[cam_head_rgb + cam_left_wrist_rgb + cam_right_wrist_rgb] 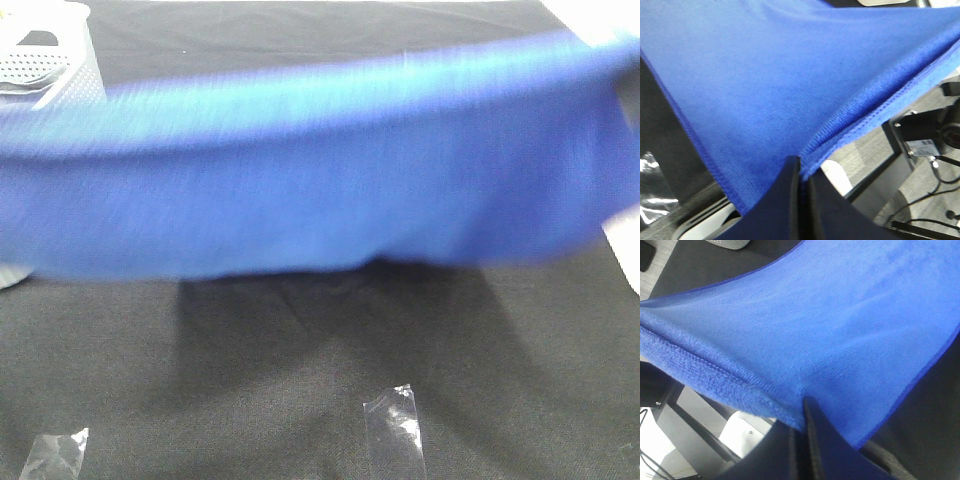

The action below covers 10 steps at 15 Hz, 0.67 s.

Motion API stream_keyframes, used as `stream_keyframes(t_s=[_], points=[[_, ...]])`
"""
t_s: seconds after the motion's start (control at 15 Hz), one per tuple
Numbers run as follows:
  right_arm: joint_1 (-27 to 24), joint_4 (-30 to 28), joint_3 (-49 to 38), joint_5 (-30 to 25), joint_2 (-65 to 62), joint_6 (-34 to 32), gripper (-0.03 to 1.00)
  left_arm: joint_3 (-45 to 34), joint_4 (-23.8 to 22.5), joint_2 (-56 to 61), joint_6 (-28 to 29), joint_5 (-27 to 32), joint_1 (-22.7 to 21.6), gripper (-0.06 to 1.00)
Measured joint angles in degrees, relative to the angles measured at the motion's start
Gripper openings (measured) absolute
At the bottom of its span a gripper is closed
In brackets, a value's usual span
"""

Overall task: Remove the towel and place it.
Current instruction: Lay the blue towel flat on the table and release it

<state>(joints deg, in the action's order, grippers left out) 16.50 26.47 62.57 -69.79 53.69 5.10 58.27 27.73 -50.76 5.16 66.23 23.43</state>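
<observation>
The royal-blue towel (320, 180) hangs stretched in the air across the whole width of the exterior view, blurred by motion, above the black table cloth (300, 380). Both grippers are hidden behind or beyond it in that view. In the left wrist view my left gripper (802, 172) is shut on one stitched corner of the towel (780, 90). In the right wrist view my right gripper (802, 407) is shut on the other corner of the towel (830, 325). The white tag does not show.
A white perforated basket (55, 60) stands at the back left of the table. Pieces of clear tape (395, 430) (55, 455) lie on the cloth near the front edge. A white object (625, 245) shows at the right edge.
</observation>
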Motion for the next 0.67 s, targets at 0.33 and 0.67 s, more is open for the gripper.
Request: stream_keyframes(t_s=[0.33,0.67], points=[[0.0,0.9,-8.3,0.1,-2.9,-0.1,0.00,-7.2,3.7,1.2,0.0,0.7,0.0,0.00],[0.0,2.6,-19.0,0.4,0.2,0.1,0.00,-16.1,5.3,-0.8,-0.9,0.5,0.0,0.00]])
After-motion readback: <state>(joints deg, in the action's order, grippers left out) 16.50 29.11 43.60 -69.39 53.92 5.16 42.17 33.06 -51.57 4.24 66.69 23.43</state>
